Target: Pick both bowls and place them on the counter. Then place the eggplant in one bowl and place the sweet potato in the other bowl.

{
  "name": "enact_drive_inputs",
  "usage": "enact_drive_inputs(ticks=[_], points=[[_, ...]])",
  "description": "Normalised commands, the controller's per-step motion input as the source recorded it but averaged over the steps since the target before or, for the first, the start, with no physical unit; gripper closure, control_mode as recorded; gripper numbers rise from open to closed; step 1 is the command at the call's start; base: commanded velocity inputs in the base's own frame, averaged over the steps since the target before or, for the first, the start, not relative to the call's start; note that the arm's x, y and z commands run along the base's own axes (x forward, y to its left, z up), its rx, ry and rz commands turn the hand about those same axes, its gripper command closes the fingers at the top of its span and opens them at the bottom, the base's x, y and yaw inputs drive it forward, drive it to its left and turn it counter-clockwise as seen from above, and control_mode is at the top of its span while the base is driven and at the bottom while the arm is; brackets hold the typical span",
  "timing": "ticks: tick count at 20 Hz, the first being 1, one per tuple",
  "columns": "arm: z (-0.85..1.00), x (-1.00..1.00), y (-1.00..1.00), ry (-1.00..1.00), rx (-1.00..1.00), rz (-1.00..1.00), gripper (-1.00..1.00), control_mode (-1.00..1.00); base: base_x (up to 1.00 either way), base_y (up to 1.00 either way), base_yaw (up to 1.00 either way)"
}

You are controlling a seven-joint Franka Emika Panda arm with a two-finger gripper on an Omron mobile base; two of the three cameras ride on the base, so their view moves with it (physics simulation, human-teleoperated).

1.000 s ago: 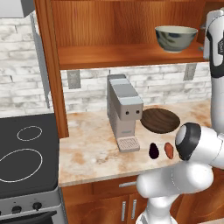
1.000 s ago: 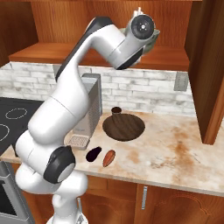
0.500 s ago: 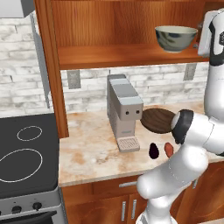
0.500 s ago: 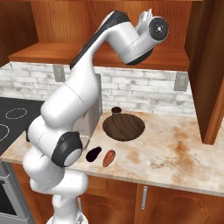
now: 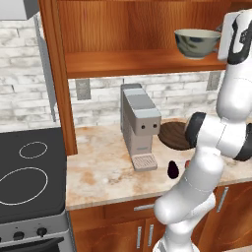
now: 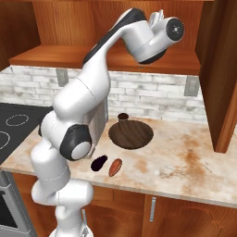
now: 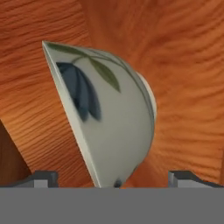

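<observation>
Spanning the lower half of both base views, the beige-and-tan marbled stone counter [image 6: 194, 159] already carries the wide, shallow, dark brown wood-grained bowl [image 6: 131, 134], which rests flat just beside the grey box-shaped coffee machine [image 5: 140, 126]. Above the counter, the open wooden shelf [image 5: 138, 61] supports the deeper grey-green glazed bowl with a pale rim [image 5: 196, 43], standing upright on its narrow foot.

The governing relation is between this glazed bowl and the two-finger gripper [image 7: 113, 178]. The hand is raised to shelf height at the bowl's right side in the left base view. In the hand view the bowl's wall lies directly ahead, between the two dark fingertips [image 7: 41, 178], with the rim toward one side and the foot toward the other. The jaws stand fully spread and hold nothing; contact with the bowl is not evident.

The small glossy purple-black eggplant [image 6: 98, 162] and the small orange-brown tapered sweet potato [image 6: 115, 167] lie side by side near the counter's front edge.

No brand, label or legible writing appears; the glazed bowl carries only a painted motif of a blue flower with green leaves.
</observation>
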Motion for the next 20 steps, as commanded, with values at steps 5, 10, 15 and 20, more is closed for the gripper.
enact_drive_inputs(ticks=[5, 10, 15, 20], points=[[-0.03, 0.42, 0.0, 0.02, 0.0, 0.0, -1.0, -1.0, 0.0, 0.0, 0.0], [-0.06, 0.39, -0.02, 0.04, -0.01, 0.0, -1.0, -1.0, 0.0, 0.0, 0.0], [-0.07, 0.2, -0.04, 0.03, -0.01, 0.01, 1.0, -1.0, 0.0, 0.0, 0.0], [-0.18, -0.04, -0.11, 0.06, -0.03, 0.02, 1.0, -1.0, 0.0, 0.0, 0.0]])
